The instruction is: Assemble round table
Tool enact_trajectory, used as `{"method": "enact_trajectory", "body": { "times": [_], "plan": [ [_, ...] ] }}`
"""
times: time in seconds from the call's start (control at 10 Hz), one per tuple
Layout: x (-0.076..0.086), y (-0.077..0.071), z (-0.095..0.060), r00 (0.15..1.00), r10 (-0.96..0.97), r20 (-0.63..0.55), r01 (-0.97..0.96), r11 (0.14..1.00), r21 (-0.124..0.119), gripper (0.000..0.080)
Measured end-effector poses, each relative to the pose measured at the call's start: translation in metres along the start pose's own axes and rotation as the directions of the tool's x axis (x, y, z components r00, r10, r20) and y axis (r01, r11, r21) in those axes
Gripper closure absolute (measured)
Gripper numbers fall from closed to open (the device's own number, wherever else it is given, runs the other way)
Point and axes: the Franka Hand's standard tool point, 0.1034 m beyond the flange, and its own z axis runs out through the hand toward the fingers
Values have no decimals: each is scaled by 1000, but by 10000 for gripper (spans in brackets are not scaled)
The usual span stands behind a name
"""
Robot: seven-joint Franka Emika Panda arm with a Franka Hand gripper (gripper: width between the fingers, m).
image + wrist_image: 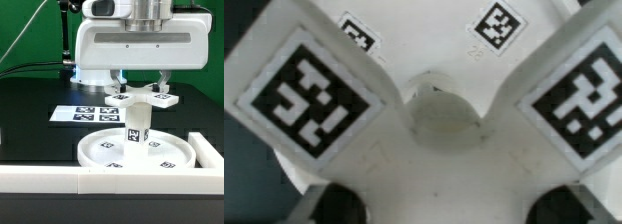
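The round disc point(138, 152) lies flat on the black table, close to the front wall. The short post point(135, 128) stands upright at its centre, with tags on its sides. My gripper point(141, 90) is shut on the flat cross-shaped piece point(140, 99) and holds it level right on top of the post; I cannot tell whether they touch. In the wrist view the cross-shaped piece point(429, 150) fills most of the picture with its tagged arms and a round hub at its middle. It sits between my dark fingertips point(335, 205), and my gripper point(452, 212) spans it. The post is mostly hidden there, but part of the disc shows at the top.
The long white wall point(60, 180) runs along the front and turns up the exterior view's right side point(205, 150). The marker board point(88, 113) lies behind the disc on the exterior view's left. The arm's white base point(100, 70) stands at the back.
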Motion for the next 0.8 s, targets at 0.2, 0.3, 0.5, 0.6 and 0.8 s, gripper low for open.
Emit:
{"method": "enact_trajectory", "body": {
  "times": [0.2,0.3,0.5,0.6,0.8],
  "plan": [
    [-1,1,0,988,157,-3,-157,988,12,359],
    [-1,1,1,957,290,0,-290,957,17,359],
    [-1,-1,1,893,450,-2,-450,893,23,359],
    [-1,-2,1,837,547,3,-547,836,39,359],
    [-1,-5,1,706,708,17,-708,704,46,359]
  ]
}}
